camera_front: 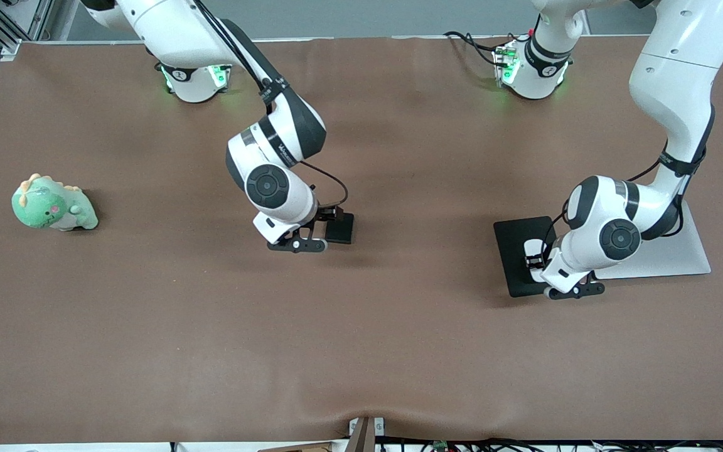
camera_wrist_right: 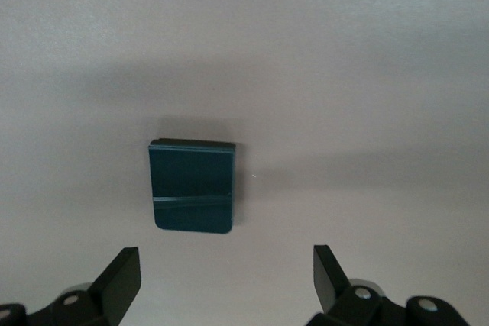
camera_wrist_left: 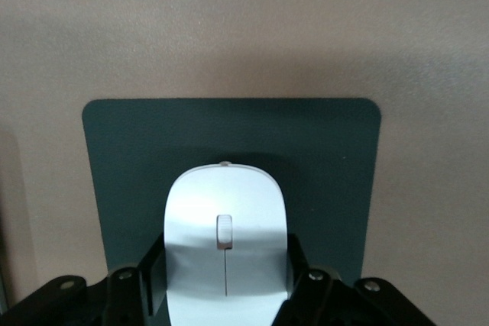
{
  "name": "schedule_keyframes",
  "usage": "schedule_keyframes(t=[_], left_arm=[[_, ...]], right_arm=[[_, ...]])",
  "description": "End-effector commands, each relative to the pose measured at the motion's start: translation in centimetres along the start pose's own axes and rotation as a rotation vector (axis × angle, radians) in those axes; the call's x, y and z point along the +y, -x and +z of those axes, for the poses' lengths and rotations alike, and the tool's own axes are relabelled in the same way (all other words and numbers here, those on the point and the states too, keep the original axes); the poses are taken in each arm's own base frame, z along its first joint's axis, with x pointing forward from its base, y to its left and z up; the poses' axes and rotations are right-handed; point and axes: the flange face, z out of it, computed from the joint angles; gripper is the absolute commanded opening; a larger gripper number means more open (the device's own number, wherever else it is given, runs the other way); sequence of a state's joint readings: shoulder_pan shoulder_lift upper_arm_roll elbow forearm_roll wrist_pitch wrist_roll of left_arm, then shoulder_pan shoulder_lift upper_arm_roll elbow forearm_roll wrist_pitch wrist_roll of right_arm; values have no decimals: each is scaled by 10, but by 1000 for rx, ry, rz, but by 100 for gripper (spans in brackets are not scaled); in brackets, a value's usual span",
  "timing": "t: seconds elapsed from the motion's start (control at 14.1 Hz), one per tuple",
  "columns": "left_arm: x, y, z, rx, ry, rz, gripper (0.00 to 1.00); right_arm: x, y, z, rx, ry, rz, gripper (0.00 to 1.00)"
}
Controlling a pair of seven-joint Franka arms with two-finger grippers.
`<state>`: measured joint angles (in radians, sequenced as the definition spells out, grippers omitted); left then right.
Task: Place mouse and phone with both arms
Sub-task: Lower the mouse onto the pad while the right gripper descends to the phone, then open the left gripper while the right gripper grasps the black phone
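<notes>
The white mouse (camera_front: 535, 246) is between the fingers of my left gripper (camera_front: 536, 258), over the black mouse pad (camera_front: 512, 267) toward the left arm's end of the table. In the left wrist view the fingers (camera_wrist_left: 153, 269) press both sides of the mouse (camera_wrist_left: 221, 204), with the pad (camera_wrist_left: 229, 131) beneath; I cannot tell whether the mouse touches the pad. The black phone (camera_front: 341, 227) lies flat on the brown table near the middle. My right gripper (camera_front: 322, 227) is open and empty, high above the table near it. In the right wrist view the phone (camera_wrist_right: 191, 185) lies just past the gripper (camera_wrist_right: 225, 280).
A green and cream toy dinosaur (camera_front: 54, 206) sits at the right arm's end of the table. A flat grey sheet (camera_front: 669, 257) lies beside the mouse pad, under the left arm. The brown mat (camera_front: 361, 326) covers the whole table.
</notes>
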<state>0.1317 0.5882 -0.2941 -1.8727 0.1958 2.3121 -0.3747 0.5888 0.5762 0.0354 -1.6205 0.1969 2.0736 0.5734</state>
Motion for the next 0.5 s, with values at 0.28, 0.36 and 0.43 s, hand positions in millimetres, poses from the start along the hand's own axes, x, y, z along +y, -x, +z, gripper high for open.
schedule_keyframes(t=[0.28,0.36,0.43], left_arm=[[-3,13,8,23,-7,0,0],[-3,12,9,24,-6,0,12],[-3,11,9,24,-6,0,45]], right_arm=[[-17,-4,39,44,-25,5,100],[-16,-6,46,44,-25,15,100],[-16,-8,54,52,-28,35,100]])
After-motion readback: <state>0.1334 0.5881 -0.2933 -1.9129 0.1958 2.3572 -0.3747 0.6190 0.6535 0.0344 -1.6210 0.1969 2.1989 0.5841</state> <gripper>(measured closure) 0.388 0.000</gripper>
